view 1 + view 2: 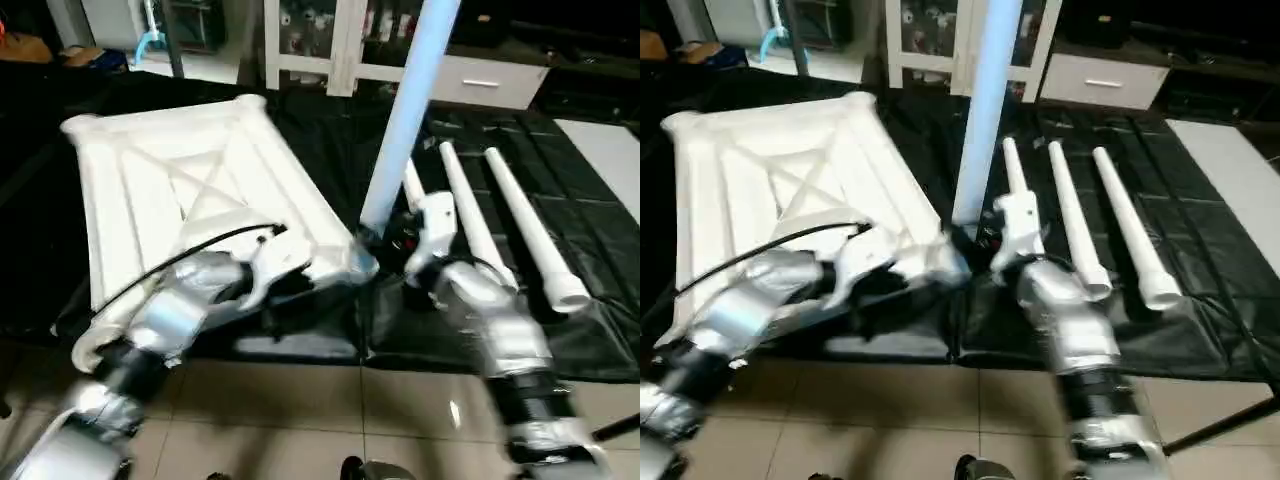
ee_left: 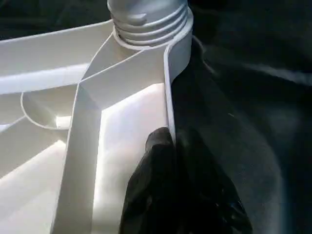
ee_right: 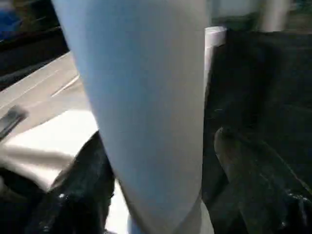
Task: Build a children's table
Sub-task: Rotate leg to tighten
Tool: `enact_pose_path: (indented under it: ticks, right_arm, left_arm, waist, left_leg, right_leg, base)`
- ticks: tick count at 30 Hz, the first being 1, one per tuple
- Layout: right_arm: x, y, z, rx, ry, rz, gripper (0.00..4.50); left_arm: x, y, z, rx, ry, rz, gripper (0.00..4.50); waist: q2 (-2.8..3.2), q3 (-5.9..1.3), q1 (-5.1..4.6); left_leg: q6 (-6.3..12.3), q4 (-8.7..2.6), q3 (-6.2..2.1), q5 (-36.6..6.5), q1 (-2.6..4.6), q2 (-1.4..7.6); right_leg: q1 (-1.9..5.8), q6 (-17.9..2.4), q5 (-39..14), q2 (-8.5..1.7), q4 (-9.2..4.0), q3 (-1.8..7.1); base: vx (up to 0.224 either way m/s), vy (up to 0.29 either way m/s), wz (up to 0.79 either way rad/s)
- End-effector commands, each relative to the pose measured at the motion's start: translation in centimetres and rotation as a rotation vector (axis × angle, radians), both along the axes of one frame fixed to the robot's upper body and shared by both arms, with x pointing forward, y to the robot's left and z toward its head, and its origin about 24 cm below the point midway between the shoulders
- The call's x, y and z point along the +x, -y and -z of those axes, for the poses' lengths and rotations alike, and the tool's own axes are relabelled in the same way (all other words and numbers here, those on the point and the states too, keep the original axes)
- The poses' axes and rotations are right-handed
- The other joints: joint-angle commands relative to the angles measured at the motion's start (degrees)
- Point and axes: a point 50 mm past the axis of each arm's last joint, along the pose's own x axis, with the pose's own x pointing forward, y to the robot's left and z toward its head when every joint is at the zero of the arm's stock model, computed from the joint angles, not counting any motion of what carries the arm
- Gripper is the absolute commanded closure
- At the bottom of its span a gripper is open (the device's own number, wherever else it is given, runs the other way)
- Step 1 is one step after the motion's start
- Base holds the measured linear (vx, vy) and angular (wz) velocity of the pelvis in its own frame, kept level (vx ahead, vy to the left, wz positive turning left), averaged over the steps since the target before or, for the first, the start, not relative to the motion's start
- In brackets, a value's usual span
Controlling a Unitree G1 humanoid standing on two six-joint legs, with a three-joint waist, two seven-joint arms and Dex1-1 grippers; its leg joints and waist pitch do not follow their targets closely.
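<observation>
The children's table top (image 1: 170,190) lies upside down on a black mat, its X-ribbed underside facing up. One white leg (image 1: 405,110) stands upright in the near right corner socket, and its threaded end (image 2: 148,19) sits in that socket. My left gripper (image 1: 335,275) is shut on the table top's rim (image 2: 168,87) just beside that corner. My right gripper (image 1: 398,240) is open around the foot of the upright leg (image 3: 146,97), one finger (image 3: 83,185) against it and the other finger (image 3: 243,175) standing off. Three more legs (image 1: 470,215) lie side by side on the mat to the right.
The black mat (image 1: 560,180) covers a raised work table under everything, with tiled floor (image 1: 300,400) at its near edge. A white glass-door cabinet (image 1: 330,40) and a drawer unit (image 1: 480,80) stand at the back. A white sheet (image 1: 610,150) lies at the far right.
</observation>
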Motion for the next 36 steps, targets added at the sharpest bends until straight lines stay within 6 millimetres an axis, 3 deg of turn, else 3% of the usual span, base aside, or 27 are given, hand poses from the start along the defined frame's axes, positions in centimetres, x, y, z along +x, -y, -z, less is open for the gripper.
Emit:
enact_pose_path:
  ticks: [1,2,3,4,5,7,11,14,17,21,27,36]
  right_arm:
    - [-0.7,3.1,-0.1,-0.078,-0.007,-0.057,0.94]
    - [-1.1,3.3,-0.1,-0.098,-0.010,-0.109,0.94]
    - [-1.4,3.4,-0.1,-0.110,-0.012,-0.144,0.94]
    - [-1.4,3.4,-0.1,-0.110,-0.012,-0.144,0.94]
    - [-1.8,3.7,0.0,-0.141,-0.015,-0.190,0.94]
    - [-2.0,4.1,0.1,-0.182,-0.006,-0.223,0.94]
    - [-2.3,4.4,0.1,-0.225,-0.005,-0.285,0.94]
    - [-2.6,4.8,0.0,-0.227,-0.018,-0.335,0.94]
    - [-2.7,5.0,0.1,-0.233,-0.029,-0.351,0.94]
    - [-2.9,5.3,0.3,-0.233,-0.059,-0.376,1.30]
    - [-2.9,5.4,0.4,-0.240,-0.056,-0.381,1.79]
    - [-2.9,4.8,0.5,-0.190,-0.059,-0.400,2.55]
  left_arm:
    - [-2.0,-0.6,2.0,0.057,-0.146,0.100,4.50]
    - [-2.2,-0.7,2.0,0.054,-0.155,0.111,4.50]
    - [-2.2,-0.7,2.0,0.052,-0.155,0.117,4.50]
    - [-2.2,-0.7,2.0,0.052,-0.155,0.117,4.50]
    - [-2.2,-0.6,1.9,0.045,-0.151,0.122,4.50]
    - [-2.2,-0.6,1.9,0.038,-0.152,0.130,4.50]
    - [-2.5,-0.6,1.6,0.031,-0.165,0.156,4.50]
    - [-2.6,-0.7,1.5,0.029,-0.170,0.160,4.50]
    - [-2.6,-0.7,1.5,0.027,-0.171,0.160,4.50]
    - [-2.5,-0.6,1.4,0.027,-0.171,0.161,4.50]
    - [-2.5,-0.6,1.4,0.031,-0.173,0.163,4.50]
    - [-2.6,-0.5,1.5,0.028,-0.178,0.166,4.50]
  waist:
    - [0.63,-3.62,0.55]
    - [0.61,-3.59,0.87]
    - [0.67,-3.57,1.34]
    - [0.58,-3.58,1.46]
    - [0.01,-3.56,1.62]
    - [-0.06,-4.00,2.16]
    - [-0.02,-4.21,2.24]
    - [-0.05,-4.12,2.24]
    - [-0.04,-3.91,2.31]
    - [-0.17,-3.87,2.17]
    - [-0.16,-4.12,2.12]
    - [-0.21,-4.15,2.08]
  left_leg:
    - [1.71,-4.52,0.67,-21.55,0.62,1.20]
    - [2.05,-4.45,0.96,-20.63,0.64,1.23]
    - [2.57,-4.24,1.53,-20.24,1.50,1.31]
    - [2.70,-4.13,1.75,-20.01,1.55,1.31]
    - [2.86,-4.01,2.06,-19.25,1.17,1.10]
    - [3.28,-3.81,2.23,-16.59,1.17,1.11]
    - [4.10,-3.77,2.07,-11.96,0.50,1.10]
    - [4.67,-3.70,2.09,-12.17,0.43,1.09]
    - [4.05,-3.80,2.03,-14.27,0.50,1.11]
    - [3.38,-3.86,1.91,-15.78,0.45,1.08]
    - [3.76,-3.74,1.88,-13.99,0.32,1.08]
    - [3.79,-3.69,1.86,-13.93,0.29,1.07]
  right_leg:
    - [2.36,-9.92,-19.87,-2.33,-2.97,2.66]
    - [2.18,-10.18,-18.71,-2.23,-2.81,2.88]
    - [1.44,-11.07,-17.45,-2.09,-2.86,3.24]
    - [1.37,-11.40,-17.00,-1.99,-2.71,3.42]
    - [1.41,-11.39,-17.50,-1.78,-2.42,3.78]
    - [1.70,-11.32,-16.76,-1.85,-1.93,4.11]
    - [2.38,-12.39,-11.67,-1.74,-1.07,4.01]
    - [2.42,-12.67,-11.99,-1.72,-1.13,3.99]
    - [2.33,-11.67,-16.16,-1.80,-1.61,3.97]
    - [2.20,-10.55,-19.16,-1.82,-1.93,3.91]
    - [2.41,-11.20,-16.64,-1.76,-1.62,3.86]
    - [2.45,-11.07,-17.67,-1.81,-1.67,3.82]
  base:
    - [0.054,-0.010,0.08]
    - [0.054,-0.010,0.08]
    - [0.068,-0.015,0.16]
    - [0.072,-0.029,0.19]
    - [0.072,-0.029,0.19]
    - [0.061,-0.021,0.11]
    - [0.015,-0.004,0.02]
    - [0.000,0.000,0.00]
    - [0.000,0.000,0.00]
    - [0.000,0.000,0.00]
    - [0.000,0.000,0.00]
    - [0.000,0.000,0.00]
